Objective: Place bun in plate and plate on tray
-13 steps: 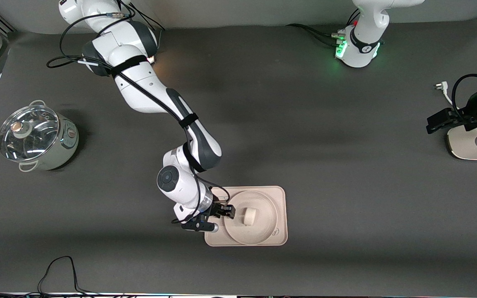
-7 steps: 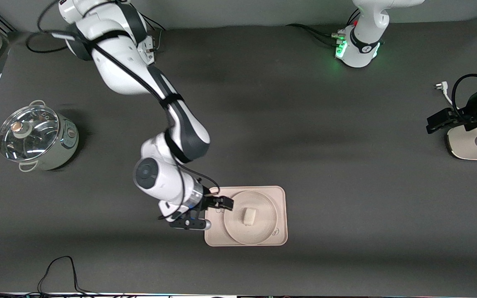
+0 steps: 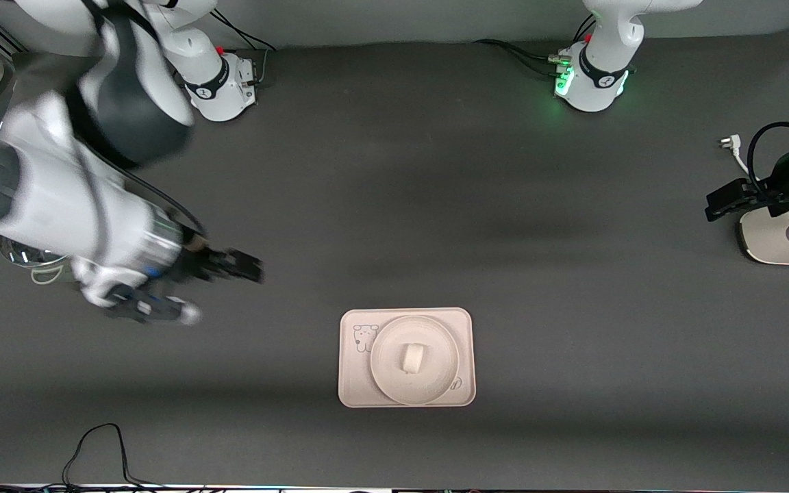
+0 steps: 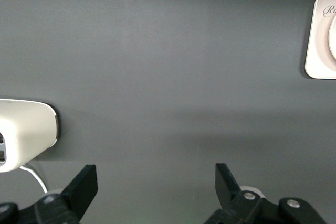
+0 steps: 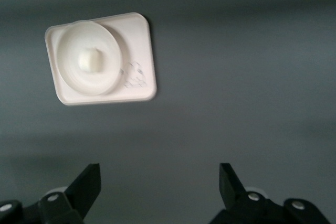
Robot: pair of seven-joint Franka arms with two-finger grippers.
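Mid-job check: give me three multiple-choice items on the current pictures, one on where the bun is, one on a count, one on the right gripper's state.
1. Where is the bun?
A. On the bare table
B. In the plate
C. In the pot

2. How many buns show?
A. One
B. Two
C. Three

3. How is the right gripper?
A. Shut on the bun
B. Shut on the plate
C. Open, holding nothing

Answers:
1 B: the bun sits mid-plate, and the plate lies on the tray.
2 A: only one shows.
3 C: its fingers stand apart over bare table, toward the right arm's end.
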